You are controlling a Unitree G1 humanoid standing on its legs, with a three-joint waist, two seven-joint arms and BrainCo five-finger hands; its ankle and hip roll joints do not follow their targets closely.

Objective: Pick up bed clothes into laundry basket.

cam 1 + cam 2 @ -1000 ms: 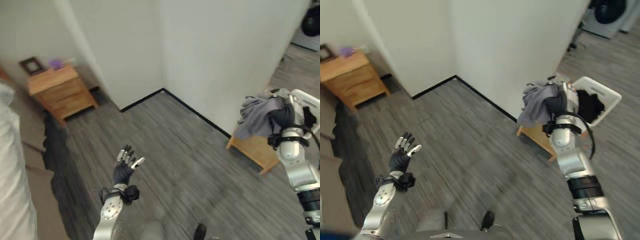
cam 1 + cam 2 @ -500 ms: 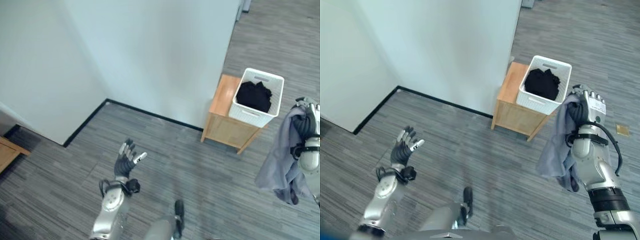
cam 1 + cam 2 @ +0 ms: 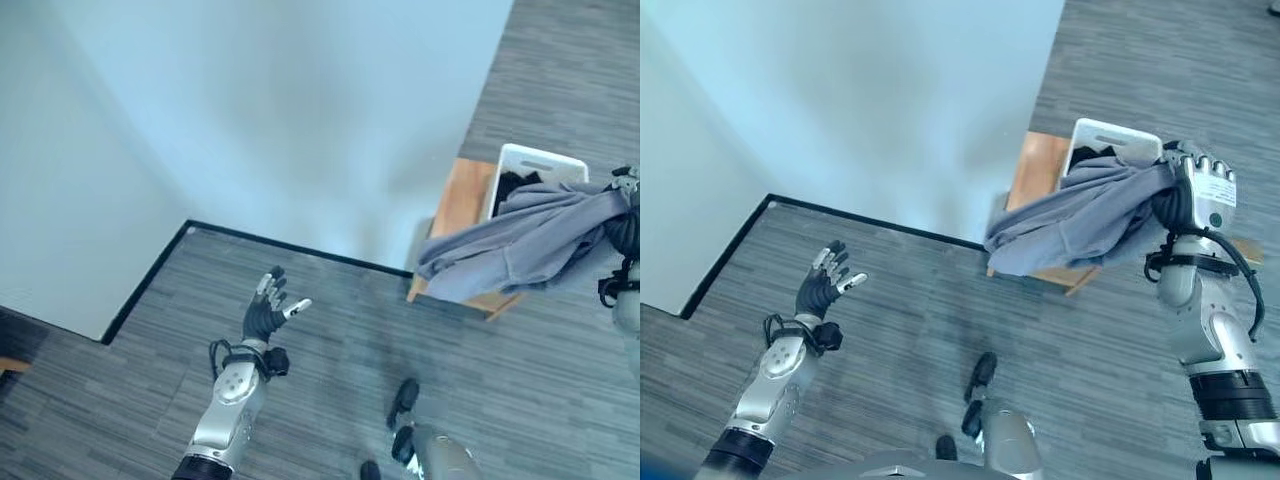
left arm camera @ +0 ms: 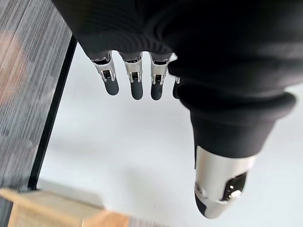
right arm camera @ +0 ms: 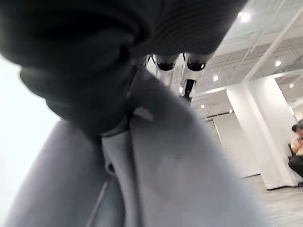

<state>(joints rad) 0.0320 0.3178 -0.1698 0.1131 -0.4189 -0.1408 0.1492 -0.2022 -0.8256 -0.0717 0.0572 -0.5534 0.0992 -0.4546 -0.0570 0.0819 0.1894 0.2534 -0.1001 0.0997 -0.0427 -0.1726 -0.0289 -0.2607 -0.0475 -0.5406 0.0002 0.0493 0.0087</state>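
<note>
While your left hand (image 3: 266, 316) hovers open-fingered, your right hand (image 3: 1193, 196) clutches the grey cloth garment (image 3: 1080, 215), trailing leftward across the white plastic laundry basket (image 3: 1112, 138).

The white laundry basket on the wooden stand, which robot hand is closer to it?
Right. The right hand is beside the white laundry basket, holding a grey garment draped across it. The left hand is open over the floor, well away to the left.
</note>
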